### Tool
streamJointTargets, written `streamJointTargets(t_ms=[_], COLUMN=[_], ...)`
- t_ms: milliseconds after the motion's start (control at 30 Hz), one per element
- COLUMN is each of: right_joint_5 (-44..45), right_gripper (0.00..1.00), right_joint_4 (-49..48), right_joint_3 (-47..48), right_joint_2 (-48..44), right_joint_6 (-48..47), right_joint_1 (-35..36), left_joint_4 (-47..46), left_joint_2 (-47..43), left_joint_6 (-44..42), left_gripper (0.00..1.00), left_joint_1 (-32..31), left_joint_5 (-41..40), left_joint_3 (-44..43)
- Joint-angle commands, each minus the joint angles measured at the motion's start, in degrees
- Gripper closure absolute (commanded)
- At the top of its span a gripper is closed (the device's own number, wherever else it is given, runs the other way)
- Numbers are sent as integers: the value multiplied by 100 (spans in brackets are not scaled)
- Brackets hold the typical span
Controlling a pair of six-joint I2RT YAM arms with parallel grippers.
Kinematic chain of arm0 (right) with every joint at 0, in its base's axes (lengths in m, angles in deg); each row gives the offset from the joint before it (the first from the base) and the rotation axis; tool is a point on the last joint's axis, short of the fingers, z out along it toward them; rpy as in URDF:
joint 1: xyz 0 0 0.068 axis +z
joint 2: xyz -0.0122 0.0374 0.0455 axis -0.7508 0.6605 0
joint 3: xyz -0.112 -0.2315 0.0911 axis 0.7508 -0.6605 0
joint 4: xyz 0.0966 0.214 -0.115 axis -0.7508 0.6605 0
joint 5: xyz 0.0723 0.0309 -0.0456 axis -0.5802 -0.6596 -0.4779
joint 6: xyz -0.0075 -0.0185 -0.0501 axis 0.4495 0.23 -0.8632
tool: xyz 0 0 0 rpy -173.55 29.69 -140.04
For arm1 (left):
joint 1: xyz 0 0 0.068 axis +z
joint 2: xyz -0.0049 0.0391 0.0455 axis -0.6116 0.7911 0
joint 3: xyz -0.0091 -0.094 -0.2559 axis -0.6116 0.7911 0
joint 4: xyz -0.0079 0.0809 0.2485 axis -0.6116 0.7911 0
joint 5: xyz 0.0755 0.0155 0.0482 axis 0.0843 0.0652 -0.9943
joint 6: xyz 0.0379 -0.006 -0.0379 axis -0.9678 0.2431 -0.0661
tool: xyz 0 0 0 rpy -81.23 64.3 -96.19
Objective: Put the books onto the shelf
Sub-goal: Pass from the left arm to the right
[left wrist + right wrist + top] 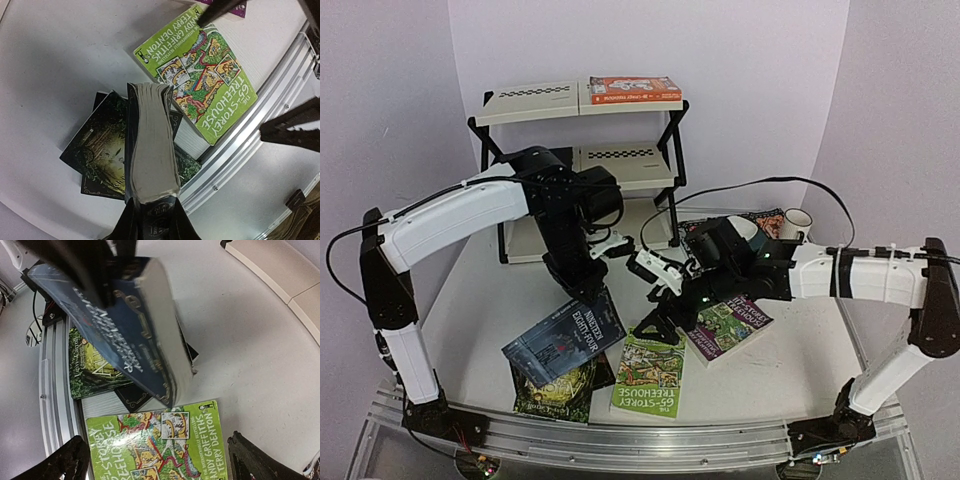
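Dark blue book (565, 342) hangs pinched in your left gripper (588, 288), lower centre-left, while your right gripper (670, 318) stands spread wide above the bright green book (650, 375).

Top external: high behind the near edge, facing the far edge; whole bench (800, 375) in frame. Left wrist, right wrist: close, looking down by the near edge. All three share: green book (650, 372), dark blue book (565, 345).
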Motion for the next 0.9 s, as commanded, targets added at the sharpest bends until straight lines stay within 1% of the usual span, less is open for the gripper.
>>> streamJointTargets(t_ms=[0,133,267,300,400,433,567,700,867], right_joint_5=[-1018,-1382,-1490,-1490,-1375,-1331,-1304,-1102,-1439], right_gripper=[5,5,6,6,6,6,6,5,4], right_joint_4=[-1216,-1338,-1609,-1803,-2954,-3148,-3403,-4392,-4450], right_joint_3=[248,547,525,426,-99,-237,-582,-1154,-1070], right_joint_2=[407,590,593,545,207,98,-270,-616,-640], right_joint_6=[-313,-458,-378,-270,189,253,26,34,207], right_joint_1=[-170,-172,-208,-233,-356,-387,-466,-583,-674], left_joint_4=[-61,-61,-101,-112,-129,-128,-122,-123,-123], left_joint_2=[-389,-445,-612,-657,-763,-791,-871,-1024,-1167], left_joint_6=[-462,-824,-1009,-1042,-1073,-1098,-1177,-1251,-1373], left_gripper=[95,96,97,97,97,97,97,97,98], left_joint_1=[-38,-137,-159,-159,-159,-159,-159,-160,-159], left_joint_5=[567,840,944,977,954,959,1081,1237,1634], left_joint_3=[-123,-150,-261,-308,-470,-498,-640,-769,-826])
